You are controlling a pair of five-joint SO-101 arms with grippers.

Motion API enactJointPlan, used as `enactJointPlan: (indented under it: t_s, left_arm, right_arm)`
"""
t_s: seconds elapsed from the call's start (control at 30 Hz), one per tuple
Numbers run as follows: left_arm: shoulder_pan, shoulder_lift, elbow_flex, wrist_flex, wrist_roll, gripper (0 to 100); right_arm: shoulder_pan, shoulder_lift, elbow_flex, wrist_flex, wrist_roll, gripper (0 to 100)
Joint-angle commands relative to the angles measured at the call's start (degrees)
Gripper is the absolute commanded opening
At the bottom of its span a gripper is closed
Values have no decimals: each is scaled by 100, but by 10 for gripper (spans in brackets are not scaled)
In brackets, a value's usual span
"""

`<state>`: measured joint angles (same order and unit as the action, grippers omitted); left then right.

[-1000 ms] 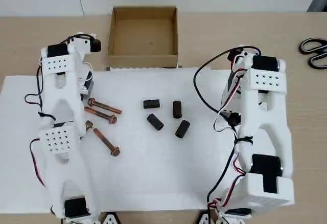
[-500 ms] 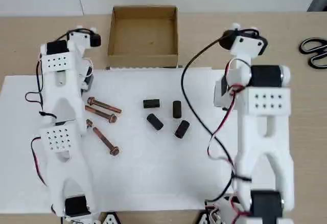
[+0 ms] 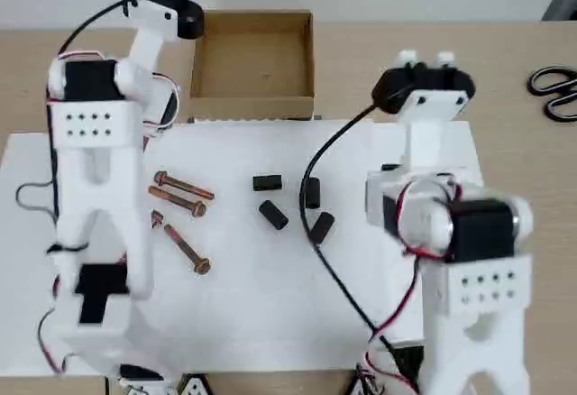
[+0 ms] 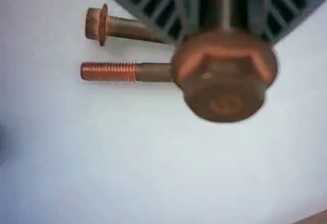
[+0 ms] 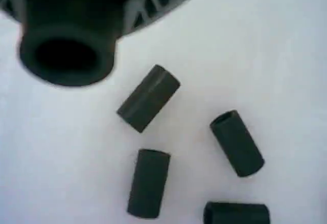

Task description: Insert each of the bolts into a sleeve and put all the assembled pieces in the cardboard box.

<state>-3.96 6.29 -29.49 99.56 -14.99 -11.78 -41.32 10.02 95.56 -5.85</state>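
Plainly the biggest change is in the two arms. A second ago both sat folded low over the white mat (image 3: 270,314) on the desk (image 3: 361,61). Both have since lifted and unfolded: the left arm (image 3: 90,142) now stands tall beside the cardboard box (image 3: 254,105), and the right arm (image 3: 469,278) rears up over the mat's other side.

The loose parts on the mat have kept their places. At least three loose bolts (image 3: 185,186) lie near the left arm, and four loose sleeves (image 3: 273,216) are clustered at the middle.

The left gripper (image 4: 223,9) has its jaws closed on a held bolt (image 4: 225,78), whose flanged head faces the wrist camera, with two of the loose bolts on the mat beneath. The right gripper (image 5: 76,9) has its jaws clamped on a held sleeve (image 5: 66,55), its open bore turned toward its own camera above the other sleeves.

By this reading, both pickups are finished and each part is raised clear of the mat. The step in hand is bringing the two together in the air and feeding the bolt's shank into the sleeve's bore. No assembled piece lies in the box, so the task looks to be at its first pairing.
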Motion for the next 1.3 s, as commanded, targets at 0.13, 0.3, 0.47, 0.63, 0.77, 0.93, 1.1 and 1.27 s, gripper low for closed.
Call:
enactJointPlan:
  t_s: [0.13,0.3,0.47,0.63,0.77,0.93,1.1,1.27]
  left_arm:
    - [369,-1996,1727,-352,976,5]
    - [334,-2980,3064,-1284,1846,5]
    - [466,-4123,4365,-1758,3007,5]
    - [510,-5301,5719,-2840,3965,5]
    - [519,-6330,6862,-3842,4668,5]
    - [844,-7701,8268,-4826,5029,5]
    - [1521,-9143,9288,-5152,5152,5]
    - [2189,-10295,9771,-5125,5398,5]
  right_arm:
    - [-971,-1429,1327,-901,0,4]
    - [-1393,-2237,2391,-1622,0,4]
    - [-1613,-2800,3024,-2026,9,3]
    - [-1657,-2870,3437,-2484,9,3]
    - [-2097,-2862,3789,-3011,18,3]
    - [-2686,-2862,4343,-3442,18,3]
    - [-3055,-2862,4607,-3618,18,3]
    - [-3240,-2862,4668,-3618,35,3]
